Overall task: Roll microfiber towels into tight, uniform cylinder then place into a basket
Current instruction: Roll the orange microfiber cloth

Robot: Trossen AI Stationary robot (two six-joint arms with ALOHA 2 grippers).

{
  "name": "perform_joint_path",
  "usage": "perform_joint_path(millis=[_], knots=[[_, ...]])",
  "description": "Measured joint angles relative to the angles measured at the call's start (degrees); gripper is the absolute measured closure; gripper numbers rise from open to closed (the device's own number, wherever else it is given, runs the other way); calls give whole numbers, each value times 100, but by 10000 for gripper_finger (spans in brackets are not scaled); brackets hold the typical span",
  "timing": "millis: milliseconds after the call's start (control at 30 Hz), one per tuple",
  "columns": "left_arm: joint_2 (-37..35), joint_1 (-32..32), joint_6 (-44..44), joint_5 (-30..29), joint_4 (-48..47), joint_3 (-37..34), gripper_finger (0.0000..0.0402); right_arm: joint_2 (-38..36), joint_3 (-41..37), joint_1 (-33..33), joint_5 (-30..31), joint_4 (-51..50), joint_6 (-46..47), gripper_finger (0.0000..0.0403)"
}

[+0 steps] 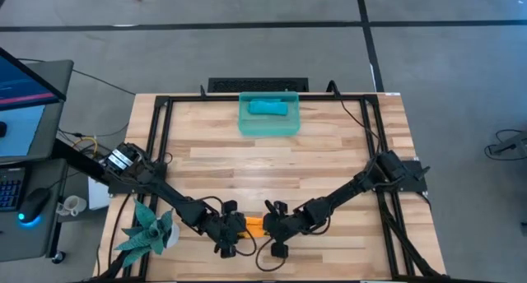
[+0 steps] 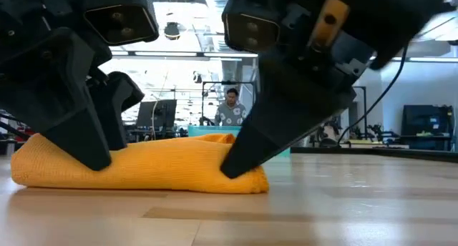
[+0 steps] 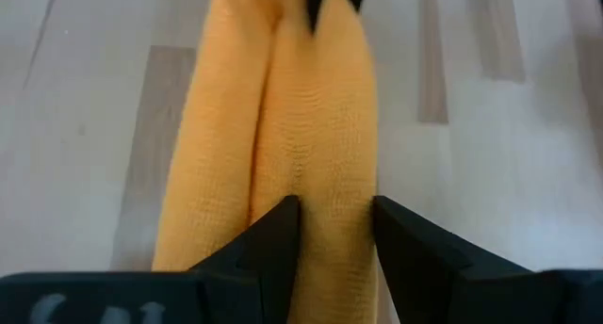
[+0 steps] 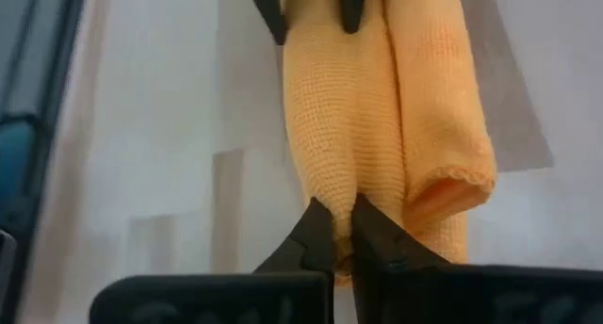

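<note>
Wood table [image 1: 329, 151], lab behind; R gripper pinches orange towel, L gripper [image 3: 334, 220] part open around it.

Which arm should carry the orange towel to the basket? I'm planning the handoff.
Probably right: the right gripper has its jaws pinched shut on the orange towel; the left gripper straddles it more loosely. The basket lies behind both.

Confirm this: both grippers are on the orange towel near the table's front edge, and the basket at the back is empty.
Not empty. The high view shows the teal-blue towel lying rolled inside the basket. The rest holds: the right gripper grips the orange towel near the front edge, and the left gripper straddles it, part open.
</note>
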Motion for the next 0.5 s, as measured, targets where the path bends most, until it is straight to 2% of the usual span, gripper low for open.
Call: perform_joint_path(millis=[167, 367, 500], knots=[[-9, -37, 249, -29, -133, 4, 267, 18, -12, -56, -332, 228, 847, 369], [-53, -117, 381, -66, -424, 41, 267, 43, -21, -107, -792, 572, 1455, 377], [-51, -204, 433, -184, -1195, 339, 267, 43, -23, -147, -907, 627, 1573, 377]])
